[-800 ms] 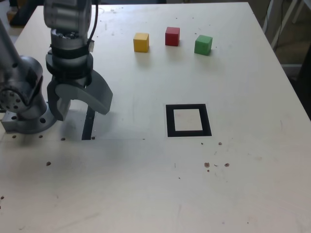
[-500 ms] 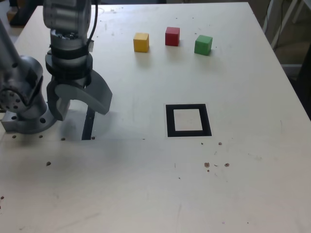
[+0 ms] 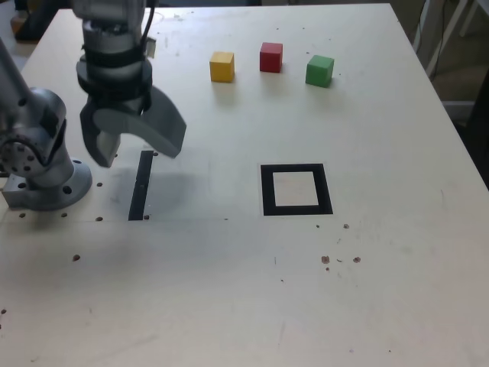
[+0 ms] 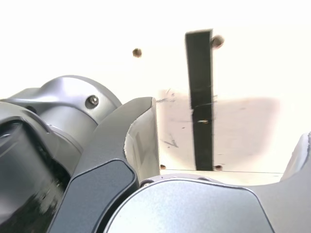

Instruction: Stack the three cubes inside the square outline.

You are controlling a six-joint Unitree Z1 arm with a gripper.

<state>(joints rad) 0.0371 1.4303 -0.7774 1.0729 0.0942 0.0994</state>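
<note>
The table (image 3: 382,290) is seen nearly bare; the arm (image 3: 46,145) stands at the left of the exterior view, its fingers (image 3: 130,141) spread wide and empty above a thin black strip (image 3: 140,186); the square outline (image 3: 296,189) lies unfilled at mid-frame; the yellow cube (image 3: 221,66), red cube (image 3: 270,57) and green cube (image 3: 319,70) are lined up, slightly apart, at the upper centre. A first cube is probably to be fetched; it should be straddled squarely from above, neighbours untouched.
</note>
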